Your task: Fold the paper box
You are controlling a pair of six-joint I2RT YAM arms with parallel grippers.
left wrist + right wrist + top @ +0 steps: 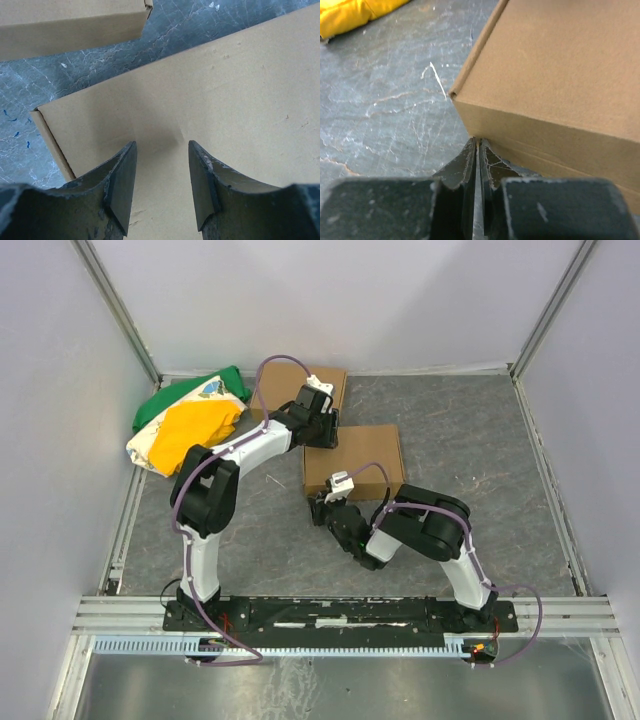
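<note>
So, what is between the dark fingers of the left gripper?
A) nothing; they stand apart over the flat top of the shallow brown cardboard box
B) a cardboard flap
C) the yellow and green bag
A: the left gripper is open above the bare top of the shallow brown cardboard box, gripping nothing.

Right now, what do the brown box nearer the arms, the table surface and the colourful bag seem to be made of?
Paper box: plain brown cardboard, matte; fibrous face, creased fold edges. Table surface: grey with white marbled veins, slightly glossy; stone-look sheet or mat, can't tell which. Bag: soft, rumpled, green, yellow and white; probably fabric or thin plastic.
</note>
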